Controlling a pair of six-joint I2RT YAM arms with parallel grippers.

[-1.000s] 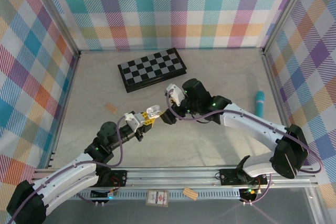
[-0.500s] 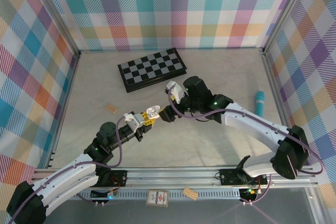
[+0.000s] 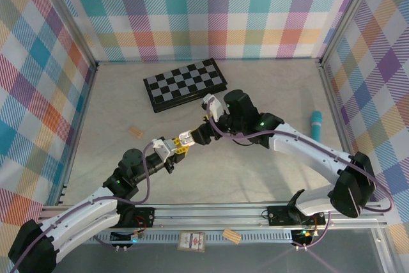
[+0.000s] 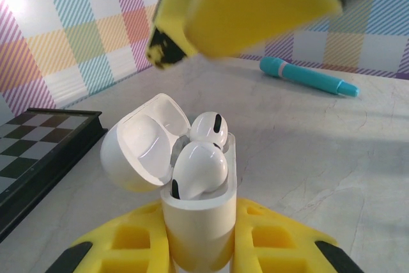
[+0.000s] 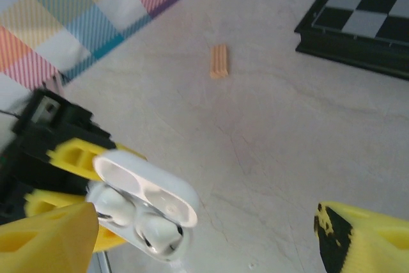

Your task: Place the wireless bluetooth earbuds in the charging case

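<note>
The white charging case (image 4: 198, 222) stands upright between the yellow fingers of my left gripper (image 4: 198, 238), which is shut on it. Its lid (image 4: 144, 142) is flipped open. Two white earbuds (image 4: 199, 169) sit in the case's sockets, their rounded tops standing proud of the rim. In the top view the case (image 3: 186, 137) is held above the table's middle by the left gripper (image 3: 181, 144). My right gripper (image 3: 199, 133) hovers right beside it, open. In the right wrist view the case (image 5: 144, 212) lies near the left fingertip (image 5: 45, 241), and nothing is between the fingers.
A folded chessboard (image 3: 185, 84) lies at the back centre. A teal pen (image 3: 316, 124) rests by the right wall, and a small wooden block (image 3: 135, 132) sits to the left. A card box (image 3: 192, 241) and another block (image 3: 233, 236) sit by the front rail.
My right gripper has risen a little and turned slightly near the open case, staying open. The left gripper has kept its grip on the case and hardly moved.
</note>
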